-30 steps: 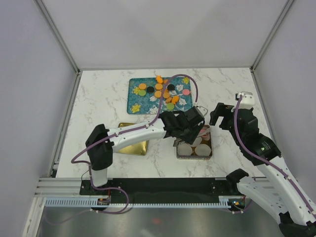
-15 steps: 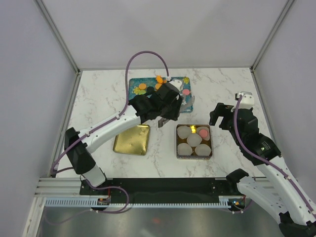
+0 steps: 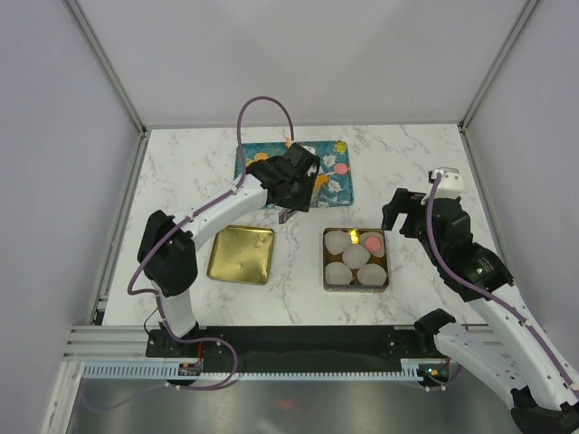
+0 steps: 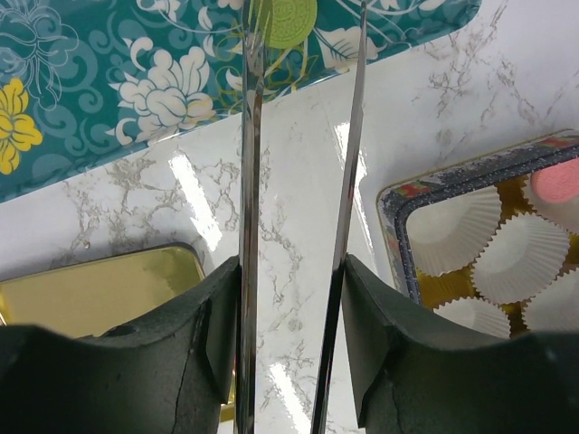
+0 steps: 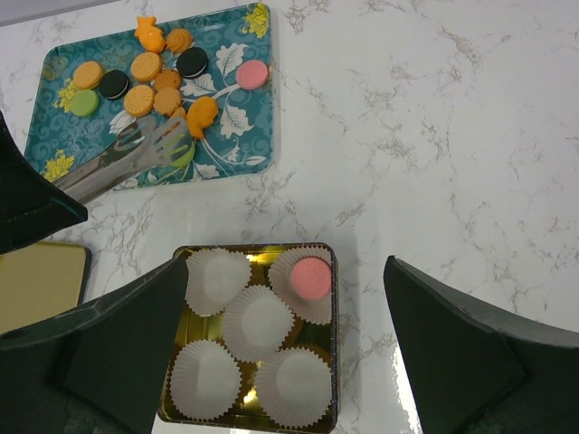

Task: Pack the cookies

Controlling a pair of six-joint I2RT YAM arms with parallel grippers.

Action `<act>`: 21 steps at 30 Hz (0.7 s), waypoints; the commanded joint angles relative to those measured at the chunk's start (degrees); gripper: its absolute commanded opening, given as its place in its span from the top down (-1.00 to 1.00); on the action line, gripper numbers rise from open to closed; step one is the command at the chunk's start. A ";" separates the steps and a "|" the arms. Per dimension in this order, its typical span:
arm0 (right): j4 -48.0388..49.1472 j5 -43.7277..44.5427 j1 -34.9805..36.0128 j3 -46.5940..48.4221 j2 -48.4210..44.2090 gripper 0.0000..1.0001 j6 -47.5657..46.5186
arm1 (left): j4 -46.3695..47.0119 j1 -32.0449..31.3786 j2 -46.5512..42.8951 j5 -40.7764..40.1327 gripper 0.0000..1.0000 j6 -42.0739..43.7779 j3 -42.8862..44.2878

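Note:
The cookies (image 5: 145, 66), orange, black, pink and green discs, lie on a teal flowered tray (image 5: 244, 127) at the back of the table (image 3: 339, 185). My left gripper (image 3: 301, 185) is part open, holding metal tongs (image 5: 127, 158). The tongs' blades (image 4: 250, 136) stand apart, with their tips at a green cookie (image 4: 294, 18) on the tray's near edge. A gold tin (image 5: 333, 344) holds several white paper cups. One pink cookie (image 5: 309, 278) lies in the back right cup. My right gripper (image 5: 282, 267) is open and empty, high above the tin.
A gold lid (image 3: 241, 254) lies flat to the left of the tin. It also shows in the left wrist view (image 4: 99, 289). White walls close the table in on the left, back and right.
My left gripper has moved with the tongs from over the tin back to the tray. The pink cookie now shows in the tin's back right cup. The right arm has not moved.

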 commanded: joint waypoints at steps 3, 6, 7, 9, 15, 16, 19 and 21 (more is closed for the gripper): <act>0.79 0.10 -0.06 0.04 -0.82 -0.96 0.18 | 0.73 1.06 0.06 -0.83 -0.10 2.57 0.11; 0.79 0.10 0.03 -0.22 -0.82 -0.96 0.09 | 0.72 0.97 0.67 -1.09 -0.10 2.75 -0.25; 0.71 0.10 -0.06 -0.13 -0.82 -0.96 0.09 | 0.73 1.06 1.02 -1.09 -0.10 2.83 -0.34; 0.71 0.10 -0.06 -0.13 -0.91 -0.96 0.18 | 0.73 1.06 1.20 -1.09 -0.11 2.83 -0.69; 0.71 0.28 -0.06 -0.31 -1.00 -0.96 0.09 | 0.81 1.06 2.52 -1.71 -0.10 3.10 -0.69; 0.71 0.28 0.03 -0.39 -1.00 -0.96 0.09 | 0.90 1.06 2.69 -1.88 -0.10 3.10 -0.60; 0.79 0.37 -0.06 -0.48 -1.00 -0.96 -0.08 | 0.81 1.15 3.22 -2.59 -0.11 3.19 -0.51; 0.62 0.54 -0.06 -0.57 -1.17 -0.96 -0.08 | 0.90 1.06 3.57 -2.85 -0.11 3.19 -0.34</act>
